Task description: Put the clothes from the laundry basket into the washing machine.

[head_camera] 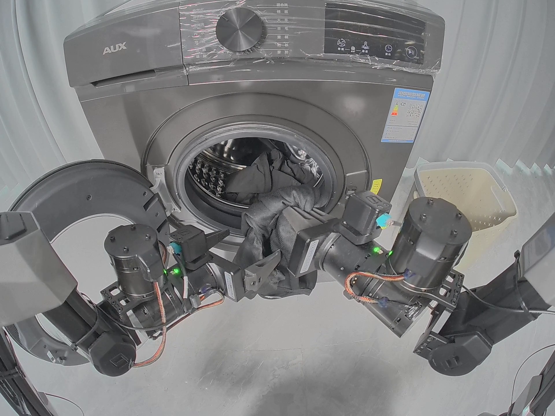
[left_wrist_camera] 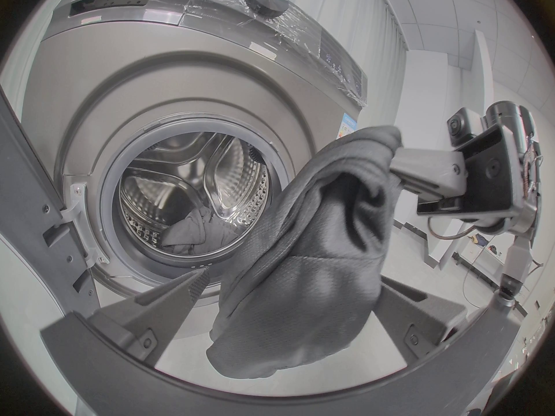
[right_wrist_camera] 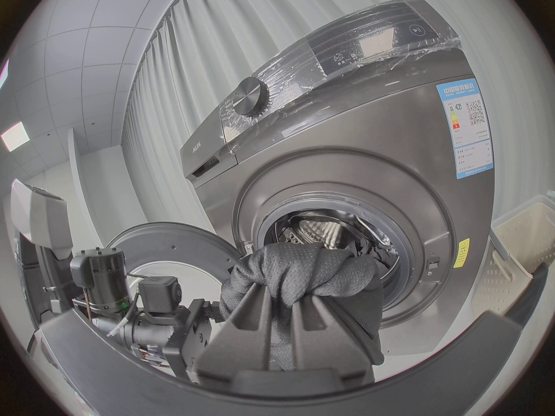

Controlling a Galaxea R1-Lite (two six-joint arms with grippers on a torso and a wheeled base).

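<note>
Background: pleated white curtain (head_camera: 497,59) along the floor's far edge. Grey floor (head_camera: 260,348), slight sheen. Tiled ceiling (right_wrist_camera: 98,24), one lit panel (right_wrist_camera: 14,136). White pillar (left_wrist_camera: 428,105) to the side.

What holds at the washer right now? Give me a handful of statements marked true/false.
1. The washing machine door is closed. False: it stands open, swung to the robot's left.
2. The right hand is shut on a dark garment. True.
3. The drum is empty. False: dark clothing lies inside.
4. The left hand is open, with the garment hanging between its fingers. True.
5. The laundry basket stands on the robot's left of the machine. False: it is on the right.
</note>
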